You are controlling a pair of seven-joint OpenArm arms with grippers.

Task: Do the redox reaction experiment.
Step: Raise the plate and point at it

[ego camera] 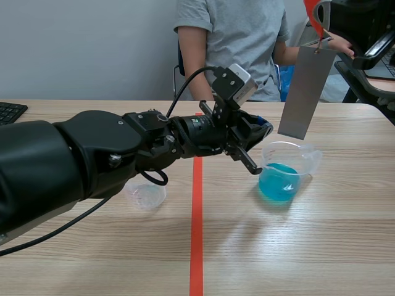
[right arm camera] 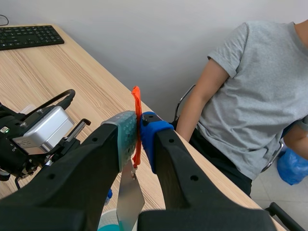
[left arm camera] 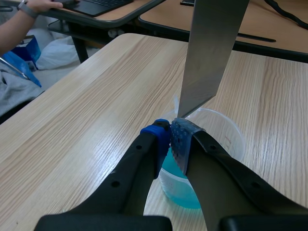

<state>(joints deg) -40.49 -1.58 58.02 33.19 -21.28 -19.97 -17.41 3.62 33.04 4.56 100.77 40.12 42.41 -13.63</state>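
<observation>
Wood surface (ego camera: 321, 246), person (ego camera: 237, 43) seated at its far edge. Metal plate (ego camera: 305, 92) hangs with its long axis vertical, lower end just above the beaker (ego camera: 284, 176) of blue liquid, toward the right edge. Left tool (left arm camera: 168, 139) hovers shut near the beaker's rim. Right tool (right arm camera: 139, 134) pinches the plate's orange cord (right arm camera: 136, 103). Next move looks like straight down.

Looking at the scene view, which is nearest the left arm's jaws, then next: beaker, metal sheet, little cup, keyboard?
1. Clear plastic beaker of blue liquid: right beside the jaws.
2. Grey metal sheet: hanging on an orange ribbon above the beaker.
3. Small clear plastic cup: under the arm.
4. Black keyboard: far left edge.
</observation>
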